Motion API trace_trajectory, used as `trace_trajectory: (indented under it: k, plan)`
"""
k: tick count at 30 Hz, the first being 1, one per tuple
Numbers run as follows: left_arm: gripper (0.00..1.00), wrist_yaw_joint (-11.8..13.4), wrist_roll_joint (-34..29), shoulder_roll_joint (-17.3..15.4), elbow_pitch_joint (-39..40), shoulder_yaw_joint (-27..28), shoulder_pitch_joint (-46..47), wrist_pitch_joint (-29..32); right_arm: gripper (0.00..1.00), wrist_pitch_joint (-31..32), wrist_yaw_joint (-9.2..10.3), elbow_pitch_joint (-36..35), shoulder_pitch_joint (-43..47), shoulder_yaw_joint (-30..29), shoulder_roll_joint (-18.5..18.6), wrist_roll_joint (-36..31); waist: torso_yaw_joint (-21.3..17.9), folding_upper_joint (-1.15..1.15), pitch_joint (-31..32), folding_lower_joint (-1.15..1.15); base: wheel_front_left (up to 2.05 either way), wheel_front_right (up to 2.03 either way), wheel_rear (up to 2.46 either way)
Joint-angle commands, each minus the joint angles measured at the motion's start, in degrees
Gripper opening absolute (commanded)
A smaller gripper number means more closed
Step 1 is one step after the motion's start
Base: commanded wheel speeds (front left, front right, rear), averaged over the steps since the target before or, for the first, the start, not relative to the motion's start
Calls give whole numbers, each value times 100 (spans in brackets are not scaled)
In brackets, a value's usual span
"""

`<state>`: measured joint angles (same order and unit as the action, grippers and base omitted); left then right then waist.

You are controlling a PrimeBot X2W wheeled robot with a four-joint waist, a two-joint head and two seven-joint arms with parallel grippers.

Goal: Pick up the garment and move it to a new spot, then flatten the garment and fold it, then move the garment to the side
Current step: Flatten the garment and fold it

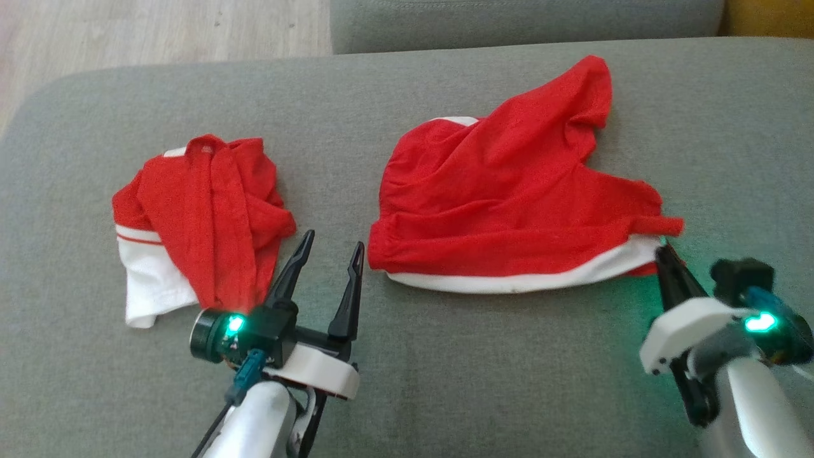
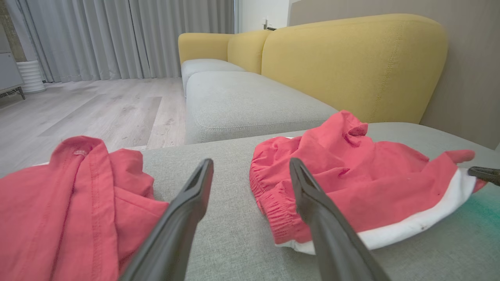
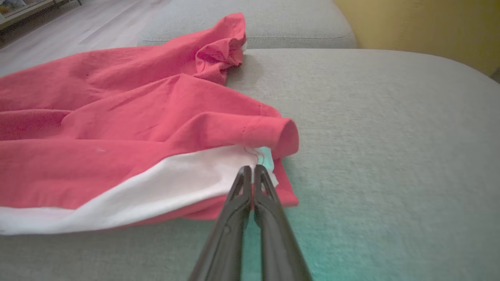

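Right claw (image 3: 250,168), fingers pressed together on the white-hemmed corner of the crumpled red cloth shorts (image 1: 509,203) lying on the grey fabric sofa cushion (image 1: 458,381); left claw (image 1: 334,238) gapes alongside. So thin a pinch could slip on lifting, dropping the shorts.

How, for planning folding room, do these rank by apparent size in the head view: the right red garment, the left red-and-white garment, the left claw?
1. right red garment, spread widest
2. left red-and-white garment, bunched up and clearly smaller
3. left claw, smallest even though it is nearest the camera
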<state>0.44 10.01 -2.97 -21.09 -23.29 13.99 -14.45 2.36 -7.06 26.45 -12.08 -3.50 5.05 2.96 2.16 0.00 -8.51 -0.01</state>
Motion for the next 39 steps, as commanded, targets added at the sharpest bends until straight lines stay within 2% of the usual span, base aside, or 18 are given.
trace_trajectory:
  k: [1,9,10,11,12,17,23,27,31,35,39]
  plan:
    - [100,8,-48,-10,167,211,67,-55,0,-20,-43,-307,16,42,32,-18,-53,0,42,1,0,0,0]
    - [100,16,-36,-8,194,245,23,-55,0,-5,-43,-990,602,-295,-131,-60,-179,0,99,1,0,0,0]
    - [100,15,-36,-7,193,247,22,-55,47,19,-43,-1031,678,-304,-146,-80,-190,0,101,1,0,0,0]
    - [100,15,-36,-7,193,247,22,-55,47,19,-43,-1031,678,-304,-146,-80,-190,0,101,1,0,0,0]
    - [100,15,-36,-7,192,249,21,-55,100,38,-43,-1071,742,-334,-161,-96,-200,0,104,1,0,0,0]
    - [100,14,-34,-6,176,270,28,-55,100,58,-43,-1344,943,-330,-203,-66,-246,0,117,1,0,0,0]
    - [100,-5,-36,-4,174,266,34,-55,100,-746,-43,-1896,818,-119,-214,371,-258,0,147,1,0,0,0]
    - [100,-21,-27,-1,188,232,53,-55,100,-1090,-43,-1875,869,-205,-216,467,-202,0,150,1,0,0,0]
    - [100,-18,-21,1,220,222,51,-55,100,-996,-43,-1543,902,-492,-216,408,-170,0,119,1,0,0,0]
    - [100,-17,-40,2,226,227,53,-55,100,-523,-43,-1002,712,-889,-216,339,-146,0,44,1,0,0,0]
    - [100,-26,-57,2,215,218,80,-55,100,-223,-43,-635,499,-985,-216,332,-125,0,-27,1,0,0,0]
